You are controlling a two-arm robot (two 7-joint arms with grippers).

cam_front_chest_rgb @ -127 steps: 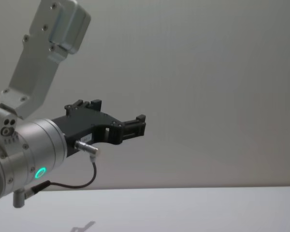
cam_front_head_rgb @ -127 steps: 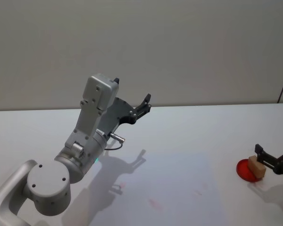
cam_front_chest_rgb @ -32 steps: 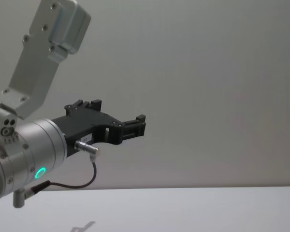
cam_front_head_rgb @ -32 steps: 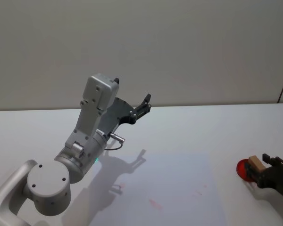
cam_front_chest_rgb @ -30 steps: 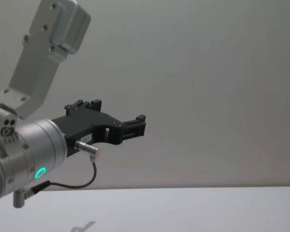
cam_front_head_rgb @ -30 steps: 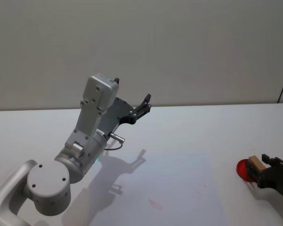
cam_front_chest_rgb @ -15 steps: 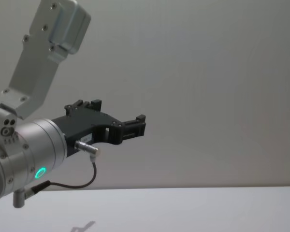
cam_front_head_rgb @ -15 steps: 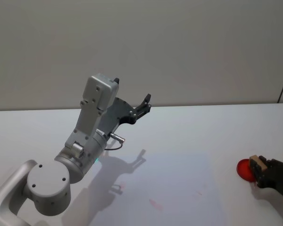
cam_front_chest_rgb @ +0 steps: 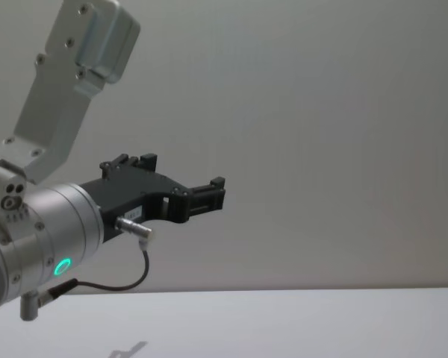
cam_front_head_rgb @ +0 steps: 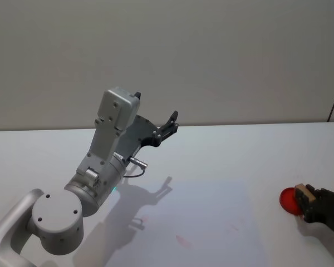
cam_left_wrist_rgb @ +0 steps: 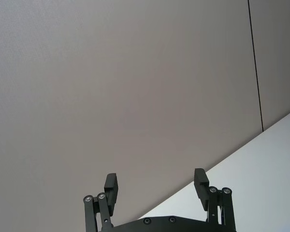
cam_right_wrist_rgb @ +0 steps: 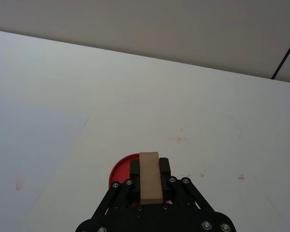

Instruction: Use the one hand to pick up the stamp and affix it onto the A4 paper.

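Head view: the right pincer point(cam_front_head_rgb: 314, 204) is down by the tabletop's point(cam_front_head_rgb: 228, 150) right edge, clamped on the stamp point(cam_front_head_rgb: 304, 194). The stamp sits at the right rim of the red pad point(cam_front_head_rgb: 289, 201). About four seconds back the fingers were spread wide above the stamp. About half a second ago they closed in, and since then it's barely budged, maybe a tiny nudge to the right. Can't tell if the stamp is touching the pad or lifted off it. The paper point(cam_front_head_rgb: 211, 217) lies flat in the middle toward the front edge, left of the pad and apart from it, with a few faint red marks on it. The left pincer point(cam_front_head_rgb: 170, 123) is parked up high over the left half, same spot as in every earlier shot.

Left wrist view: the left pincer's fingers stand wide apart, released, pointed at the wall point(cam_left_wrist_rgb: 135, 72).

Right wrist view: wooden stamp squeezed between both fingers, pad peeking out just beyond it, paper's corner lying off to one side.

Chest view: left pincer hangs in the air above the tabletop, unmoved.
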